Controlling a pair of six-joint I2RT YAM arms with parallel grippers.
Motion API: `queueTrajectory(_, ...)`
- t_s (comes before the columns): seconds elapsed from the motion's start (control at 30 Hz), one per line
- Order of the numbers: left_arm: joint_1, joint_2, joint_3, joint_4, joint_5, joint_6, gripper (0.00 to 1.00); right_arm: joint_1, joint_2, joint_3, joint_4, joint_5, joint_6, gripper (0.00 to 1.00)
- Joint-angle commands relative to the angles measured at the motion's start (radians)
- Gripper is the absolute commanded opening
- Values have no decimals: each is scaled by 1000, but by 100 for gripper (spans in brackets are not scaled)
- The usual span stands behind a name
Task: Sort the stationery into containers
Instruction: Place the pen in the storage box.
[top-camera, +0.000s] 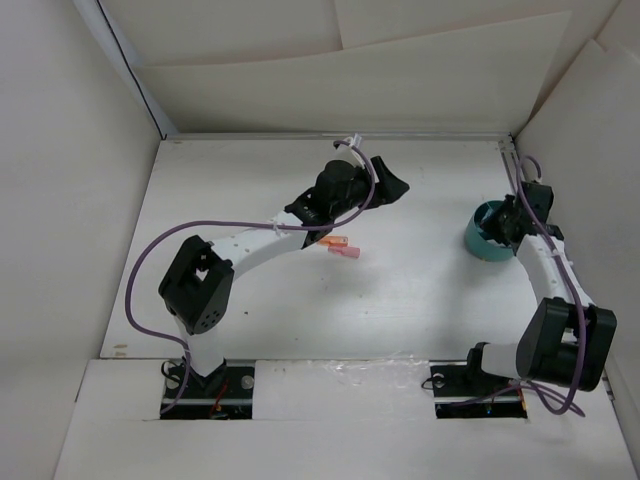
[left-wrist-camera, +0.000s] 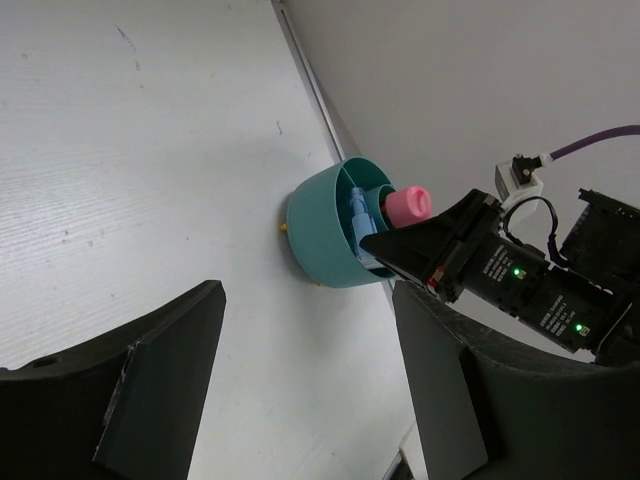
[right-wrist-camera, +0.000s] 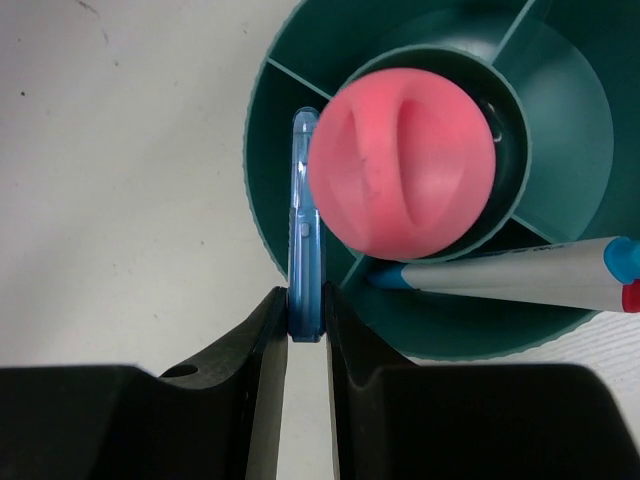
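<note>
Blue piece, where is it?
In the right wrist view, the blue piece sits pinched between the right fingers, in the teal holder, beside the pink cap.

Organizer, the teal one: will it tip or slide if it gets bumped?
Probably slides rather than tips: the organizer looks low and wide. It seems to be thin plastic, so it is likely light. The pink cylinder standing in its hub may make it slightly top-heavy.

White table (top-camera: 420, 300); white panel walls (top-camera: 400, 90) enclosing three sides; even light.
</note>
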Motion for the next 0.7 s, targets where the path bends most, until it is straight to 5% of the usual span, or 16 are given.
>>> queueTrajectory(0.0,5,-31,4,55,14,3,65,-14,-17,-9,54,-53,10,0)
queueTrajectory(0.33,5,-41,-15,55,14,3,65,-32,-28,1,54,-82,30,8)
queueTrajectory(0.67,5,-41,-24,55,5,3,65,-32,-69,32,54,-82,39,28)
